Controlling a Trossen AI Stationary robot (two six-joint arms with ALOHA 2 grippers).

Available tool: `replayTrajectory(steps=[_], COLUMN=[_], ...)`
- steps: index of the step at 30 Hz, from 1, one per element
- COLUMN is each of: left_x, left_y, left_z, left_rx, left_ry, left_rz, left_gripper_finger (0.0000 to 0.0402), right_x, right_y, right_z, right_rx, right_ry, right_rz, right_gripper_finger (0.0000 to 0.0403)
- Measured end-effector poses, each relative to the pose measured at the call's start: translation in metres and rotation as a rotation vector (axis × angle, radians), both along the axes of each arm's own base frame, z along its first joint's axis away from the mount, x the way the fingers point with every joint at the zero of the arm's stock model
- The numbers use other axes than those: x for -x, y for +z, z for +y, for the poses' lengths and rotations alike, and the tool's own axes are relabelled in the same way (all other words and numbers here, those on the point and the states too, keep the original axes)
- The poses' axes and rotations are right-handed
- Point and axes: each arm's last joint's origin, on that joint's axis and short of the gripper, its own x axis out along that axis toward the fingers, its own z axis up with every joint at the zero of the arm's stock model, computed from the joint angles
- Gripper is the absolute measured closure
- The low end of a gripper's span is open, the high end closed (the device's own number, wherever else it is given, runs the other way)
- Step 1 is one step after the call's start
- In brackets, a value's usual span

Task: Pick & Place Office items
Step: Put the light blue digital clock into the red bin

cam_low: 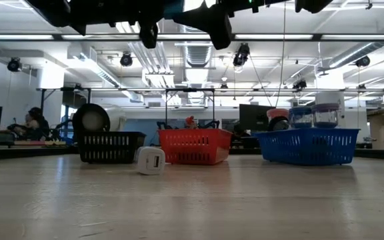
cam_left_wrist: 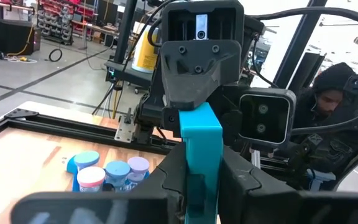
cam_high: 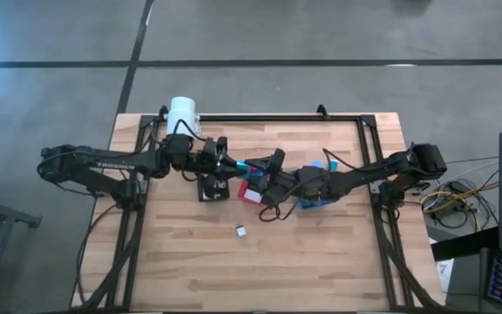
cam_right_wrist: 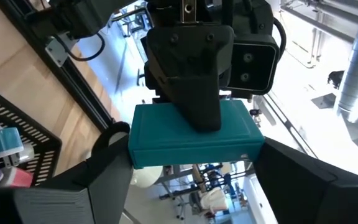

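Teal block [cam_right_wrist: 194, 134] — long axis crosswise

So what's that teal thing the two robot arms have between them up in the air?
The teal block is a flat, smooth rectangular slab, plastic by its look, held in the air above the table. The left gripper is shut on its edge. The right gripper faces it, fingers closed on it from both sides. Its underside is hidden.

Teal block [cam_right_wrist: 194, 142]; black [cam_low: 111, 147], red [cam_low: 195, 146], blue baskets [cam_low: 307, 146]; white cube [cam_low: 151, 161]
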Motion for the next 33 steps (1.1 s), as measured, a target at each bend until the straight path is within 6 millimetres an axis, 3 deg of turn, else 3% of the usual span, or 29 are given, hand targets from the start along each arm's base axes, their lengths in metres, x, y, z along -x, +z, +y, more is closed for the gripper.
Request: replayTrajectory(steps=[9, 33], left_x=[-0.0002, -0.0006], left_y=[-0.0007, -0.0007], left_z=[0.0002, 0.0005], left_rx=[-0.008, -0.039], left_ry=[0.006, 0.009], left_rz=[0.005, 0.002], left_gripper_finger=[0.0342, 0.0194], right_x=[0.0013, 0.0020], right_y=[0.0013, 0.0003], right_z=[-0.0006, 0.0038], right_rx=[-0.019, -0.036], right_ry=[-0.027, -0.011], right_rz=[-0.004, -0.004], right_gripper_finger=[0.0112, 0.0114])
